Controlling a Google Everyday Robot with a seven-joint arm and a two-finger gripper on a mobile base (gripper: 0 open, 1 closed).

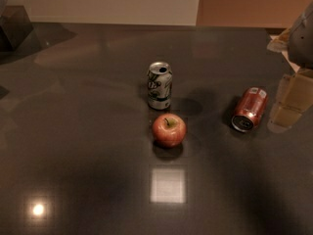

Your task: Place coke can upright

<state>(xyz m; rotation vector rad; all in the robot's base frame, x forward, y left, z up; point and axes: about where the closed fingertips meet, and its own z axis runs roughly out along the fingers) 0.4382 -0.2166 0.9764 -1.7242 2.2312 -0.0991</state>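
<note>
The coke can [250, 108] lies on its side on the dark worktop [73, 131], towards the right, with one silver end turned to the camera and its length running back and slightly to the right. Your tool [287, 104] hangs just beside it at the right edge of the view. Nothing shows between it and the can, and it carries nothing, but whether it is open or closed you cannot tell from here. The main risk is a roll. The can rests on its round wall, so if the tool brushes it from the side before it closes, the can will likely run off to the left, out of reach or towards the apple [168, 129] and the upright white-and-green can [160, 85] near the middle. Those two stand well apart from it now, so there is room, but a rolling can could cover that ground. A second risk is a poor hold. If you grip near a rim instead of across the body, the smooth metal may slip or twist as you lift and turn it. The third comes at release. If the can is let go while tilted or above the surface, it will probably tip over again, so set the base flat on the worktop before opening.
</note>
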